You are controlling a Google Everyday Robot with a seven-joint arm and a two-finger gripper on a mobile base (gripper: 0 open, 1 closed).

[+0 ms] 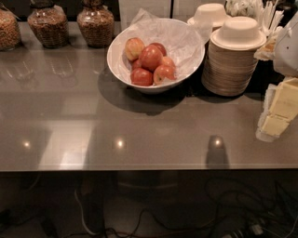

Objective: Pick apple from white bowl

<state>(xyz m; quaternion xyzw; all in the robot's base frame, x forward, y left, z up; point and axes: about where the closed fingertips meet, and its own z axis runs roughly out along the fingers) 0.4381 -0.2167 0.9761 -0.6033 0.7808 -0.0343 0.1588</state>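
Observation:
The white bowl [122,69] stands on the grey counter at back centre, lined with crinkled white paper. It holds several apples. The largest, round, mostly red apple [150,56] lies on top in the middle of the pile. A paler yellow-orange apple [134,48] is at its left, and smaller red apples [141,76] lie in front and to the right. My gripper [278,111], white with yellowish fingers, hangs at the right edge of the view. It is well to the right of the bowl, in front of it, and holds nothing.
A tall stack of beige disposable bowls [230,62] stands right beside the white bowl, with more bowls [210,13] and cutlery behind. Three glass jars [95,23] line the back left. The counter's front edge [139,168] runs across, with cables on the floor below.

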